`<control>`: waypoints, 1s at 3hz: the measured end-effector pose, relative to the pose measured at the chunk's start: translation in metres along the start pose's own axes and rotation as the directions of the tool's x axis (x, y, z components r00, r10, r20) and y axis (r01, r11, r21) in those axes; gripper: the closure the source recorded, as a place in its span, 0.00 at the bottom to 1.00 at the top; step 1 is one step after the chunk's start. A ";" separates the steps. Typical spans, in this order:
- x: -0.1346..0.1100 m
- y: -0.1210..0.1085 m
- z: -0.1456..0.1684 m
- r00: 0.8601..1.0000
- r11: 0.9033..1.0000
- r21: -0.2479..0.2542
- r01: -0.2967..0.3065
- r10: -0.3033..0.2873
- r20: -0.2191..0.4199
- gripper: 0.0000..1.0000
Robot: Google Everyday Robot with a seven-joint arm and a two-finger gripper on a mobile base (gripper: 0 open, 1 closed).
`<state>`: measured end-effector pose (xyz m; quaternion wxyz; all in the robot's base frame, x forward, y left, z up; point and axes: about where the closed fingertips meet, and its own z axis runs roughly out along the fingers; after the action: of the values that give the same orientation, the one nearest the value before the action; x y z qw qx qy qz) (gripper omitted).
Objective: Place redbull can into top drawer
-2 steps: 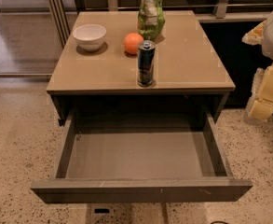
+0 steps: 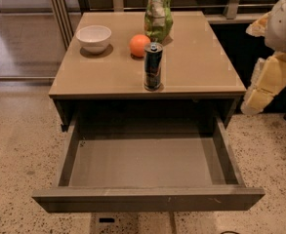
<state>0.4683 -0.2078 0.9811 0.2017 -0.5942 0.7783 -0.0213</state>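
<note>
The redbull can (image 2: 153, 66) stands upright on the tan tabletop (image 2: 196, 62), near the middle of its front edge. Below it the top drawer (image 2: 147, 199) is pulled fully open, and its grey-brown inside is empty. My gripper (image 2: 260, 87) hangs at the right edge of the view, beside the table's right front corner. It is higher than the tabletop and well to the right of the can. It holds nothing.
A white bowl (image 2: 93, 37) sits at the back left of the tabletop. An orange (image 2: 139, 45) and a green snack bag (image 2: 158, 14) stand just behind the can. A rail and dark shelving run behind the table. Speckled floor surrounds the drawer.
My arm at the right has shifted slightly to the left. The can, the drawer and the other things have not moved.
</note>
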 end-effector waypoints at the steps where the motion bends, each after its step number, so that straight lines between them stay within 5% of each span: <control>1: -0.029 -0.034 0.020 0.991 1.000 0.020 -0.017 0.014 0.135 0.00; 2: -0.064 -0.063 0.046 0.960 0.999 0.040 -0.026 0.014 0.281 0.00; 3: -0.064 -0.063 0.046 0.960 0.999 0.039 -0.026 0.014 0.281 0.00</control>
<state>0.5553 -0.1573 0.9740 0.3228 -0.5788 0.7473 0.0484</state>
